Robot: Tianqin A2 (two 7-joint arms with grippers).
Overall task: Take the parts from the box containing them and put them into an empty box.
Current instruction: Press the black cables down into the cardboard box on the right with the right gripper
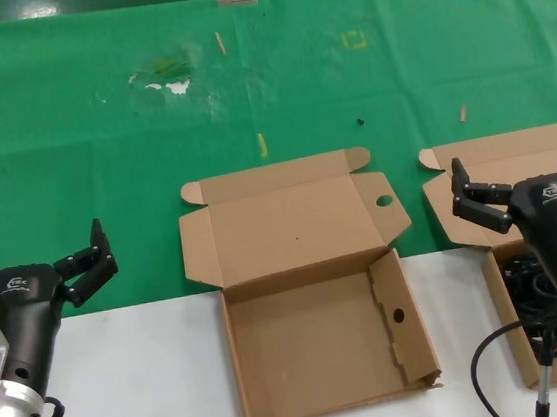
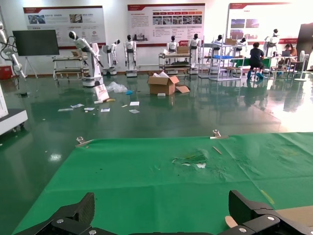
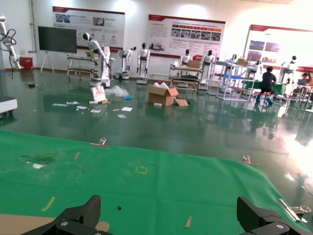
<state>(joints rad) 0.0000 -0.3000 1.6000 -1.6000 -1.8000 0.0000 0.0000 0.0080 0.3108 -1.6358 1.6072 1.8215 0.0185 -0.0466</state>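
The empty box (image 1: 315, 350) lies open in the middle of the head view, with a round hole (image 1: 384, 199) in one lid wing and another in its side wall. The box containing them (image 1: 508, 146) lies open at the right. The parts (image 1: 534, 285), a black tangle of power cords, lie inside it, partly hidden by my right arm. My right gripper (image 1: 515, 159) hovers open and empty over that box's lid; it also shows in the right wrist view (image 3: 168, 209). My left gripper (image 1: 36, 248) hangs open and empty at the far left, seen too in the left wrist view (image 2: 164, 211).
A green cloth (image 1: 103, 168) covers the back of the table and the front is white (image 1: 138, 386). Small scraps lie on the cloth: a yellow piece (image 1: 261, 145), tan sticks (image 1: 463, 112) and a black bit (image 1: 360, 120). A black robot cable (image 1: 487, 346) loops at the front right.
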